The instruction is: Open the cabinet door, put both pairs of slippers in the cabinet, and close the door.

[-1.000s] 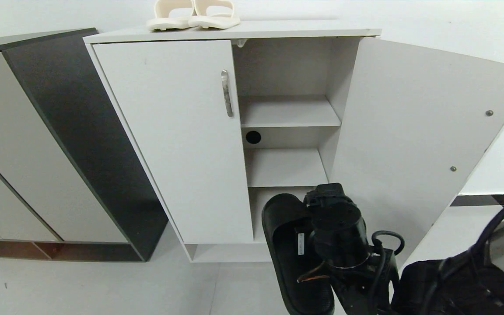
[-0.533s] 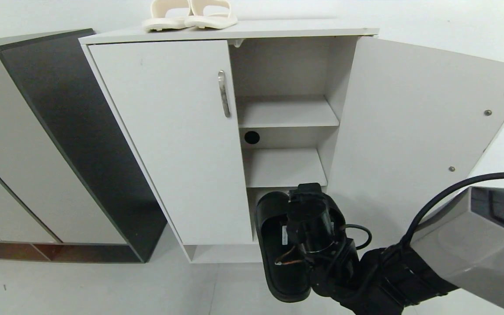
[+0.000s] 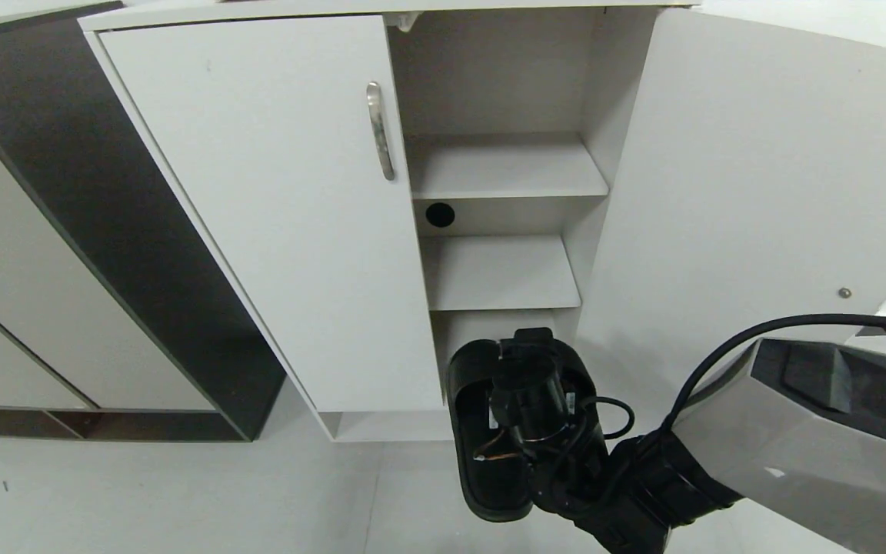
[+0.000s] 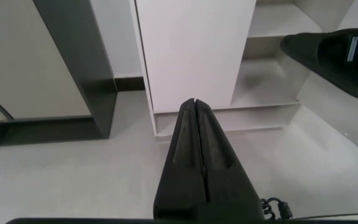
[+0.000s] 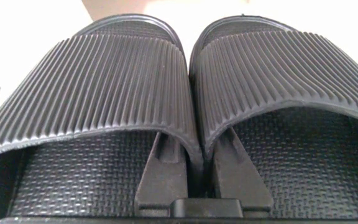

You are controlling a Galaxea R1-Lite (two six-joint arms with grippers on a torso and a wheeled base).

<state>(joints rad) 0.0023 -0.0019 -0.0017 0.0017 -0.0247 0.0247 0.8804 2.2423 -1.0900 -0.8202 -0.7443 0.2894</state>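
The white cabinet (image 3: 258, 192) has its left door shut and its right door (image 3: 720, 192) swung wide open, showing two bare shelves and a bottom compartment (image 3: 489, 327). My right gripper (image 3: 524, 369) is shut on the pair of black slippers (image 3: 474, 385), held toes toward the bottom compartment just outside its opening. In the right wrist view the fingers (image 5: 160, 168) reach under the two ribbed straps (image 5: 104, 81) and pinch the slippers' adjoining sides. My left gripper (image 4: 194, 109) is shut on nothing, low over the floor facing the cabinet, with a black slipper (image 4: 340, 59) off to one side.
A dark-sided cabinet (image 3: 104, 231) stands close against the white cabinet's left. The shut left door carries a metal handle (image 3: 379, 131). A round hole (image 3: 440, 214) sits in the back panel under the upper shelf. Pale floor (image 3: 181, 500) lies open in front.
The head camera has tipped down and closer, so the cabinet top has left the picture. My right arm has carried the black slippers slightly left and toward the bottom compartment.
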